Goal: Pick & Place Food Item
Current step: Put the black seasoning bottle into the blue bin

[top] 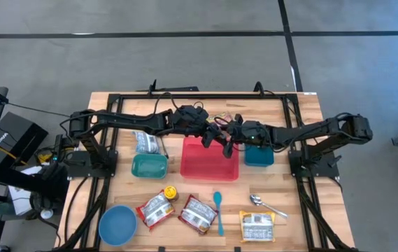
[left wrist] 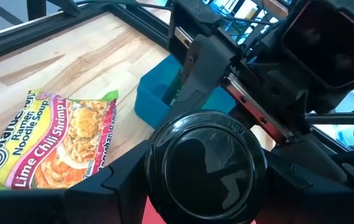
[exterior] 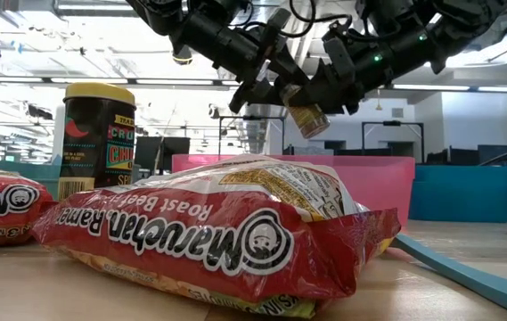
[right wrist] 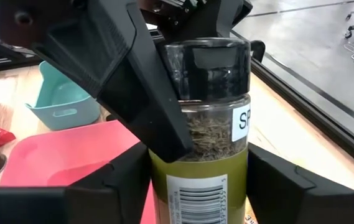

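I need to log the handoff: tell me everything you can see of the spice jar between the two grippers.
The spice jar is a clear jar with a black lid, dried greenish-brown herbs inside, a white label starting "SP" and an olive label with a barcode. It is held in the air above the pink bin, tilted in the low view. The left gripper clasps its lid end; the right gripper brackets its lower body, fingers at both sides, though contact there is unclear.
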`<action>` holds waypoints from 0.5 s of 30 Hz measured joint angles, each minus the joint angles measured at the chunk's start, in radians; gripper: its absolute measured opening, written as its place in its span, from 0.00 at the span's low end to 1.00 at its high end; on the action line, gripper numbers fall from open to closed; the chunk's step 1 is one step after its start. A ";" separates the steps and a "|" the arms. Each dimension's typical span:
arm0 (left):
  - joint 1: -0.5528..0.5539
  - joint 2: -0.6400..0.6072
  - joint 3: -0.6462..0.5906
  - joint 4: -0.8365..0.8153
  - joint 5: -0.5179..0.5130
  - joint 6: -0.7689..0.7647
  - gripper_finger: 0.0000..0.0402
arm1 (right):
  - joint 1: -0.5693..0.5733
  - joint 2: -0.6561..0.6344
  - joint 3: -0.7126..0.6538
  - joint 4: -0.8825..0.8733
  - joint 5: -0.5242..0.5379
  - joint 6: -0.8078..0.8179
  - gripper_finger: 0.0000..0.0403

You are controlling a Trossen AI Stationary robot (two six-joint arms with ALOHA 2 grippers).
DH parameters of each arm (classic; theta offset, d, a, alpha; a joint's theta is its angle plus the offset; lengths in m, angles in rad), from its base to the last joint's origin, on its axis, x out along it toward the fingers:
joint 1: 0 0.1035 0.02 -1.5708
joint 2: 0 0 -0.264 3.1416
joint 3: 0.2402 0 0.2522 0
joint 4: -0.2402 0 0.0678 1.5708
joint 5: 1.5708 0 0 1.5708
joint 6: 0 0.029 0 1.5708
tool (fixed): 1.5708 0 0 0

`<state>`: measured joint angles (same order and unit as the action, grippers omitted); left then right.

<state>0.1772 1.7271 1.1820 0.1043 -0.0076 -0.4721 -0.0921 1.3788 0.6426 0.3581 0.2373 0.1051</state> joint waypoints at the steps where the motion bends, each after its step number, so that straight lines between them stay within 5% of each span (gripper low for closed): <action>1: 0.000 0.000 0.000 0.000 0.000 0.000 0.52 | 0.000 0.000 0.000 0.000 0.000 0.000 0.50; 7: 0.000 0.000 0.000 0.000 0.000 -0.001 0.52 | 0.000 0.000 0.000 0.000 0.001 0.000 0.38; 15: 0.000 0.000 0.000 0.000 0.000 -0.001 0.55 | 0.000 0.000 0.000 0.000 0.001 0.001 0.38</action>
<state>0.1772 1.7271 1.1820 0.1047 -0.0074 -0.4732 -0.0925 1.3788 0.6426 0.3580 0.2379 0.1060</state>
